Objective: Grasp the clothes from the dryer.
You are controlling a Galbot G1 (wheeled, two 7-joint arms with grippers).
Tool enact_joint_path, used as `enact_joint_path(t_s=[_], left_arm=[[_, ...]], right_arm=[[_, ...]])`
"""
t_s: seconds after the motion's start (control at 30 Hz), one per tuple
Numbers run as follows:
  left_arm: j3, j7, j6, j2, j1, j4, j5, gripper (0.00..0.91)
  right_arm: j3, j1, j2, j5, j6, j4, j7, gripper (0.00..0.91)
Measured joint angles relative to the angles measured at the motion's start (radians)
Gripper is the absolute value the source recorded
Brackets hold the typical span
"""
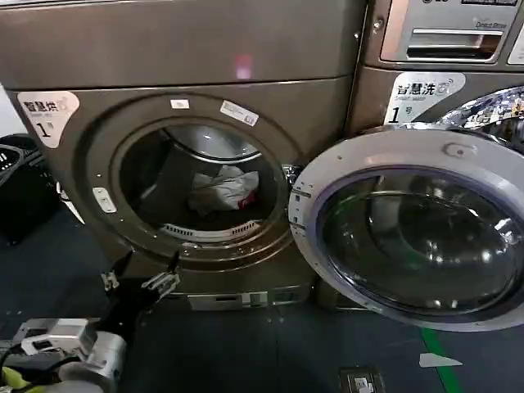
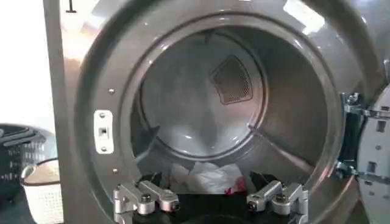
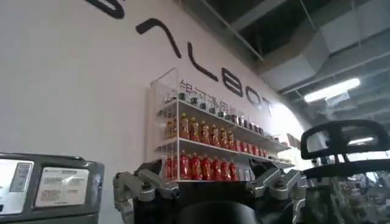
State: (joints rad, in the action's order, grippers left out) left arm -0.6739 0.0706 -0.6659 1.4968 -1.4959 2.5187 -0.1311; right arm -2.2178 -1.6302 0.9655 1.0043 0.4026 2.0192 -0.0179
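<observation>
Left gripper (image 1: 147,266) open below dryer (image 1: 106,61); sticker (image 1: 47,113) reads "1".

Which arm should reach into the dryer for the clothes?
Left. The left gripper hangs open just below the dryer opening, facing the clothes. The right gripper is pointed at a wall shelf instead.

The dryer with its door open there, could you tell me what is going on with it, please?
The robot's left end effector is open and hovers just outside the lower rim of the dryer, aimed into the drum. The clothes, a small white bundle with a bit of red, lie on the drum floor, not yet touched. The glass door is swung fully open to the right. The right end effector is open and idle, pointed up at a wall with a drinks shelf.
</observation>
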Motion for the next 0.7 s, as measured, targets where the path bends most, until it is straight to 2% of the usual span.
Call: enact_joint_path(t_s=[0.7], left_arm=[[-0.001,0.000,0.001,-0.003,-0.004,0.001,0.000,0.907]], right_arm=[[0.005,0.002,0.014,-0.002,-0.002,0.005,-0.004,0.907]])
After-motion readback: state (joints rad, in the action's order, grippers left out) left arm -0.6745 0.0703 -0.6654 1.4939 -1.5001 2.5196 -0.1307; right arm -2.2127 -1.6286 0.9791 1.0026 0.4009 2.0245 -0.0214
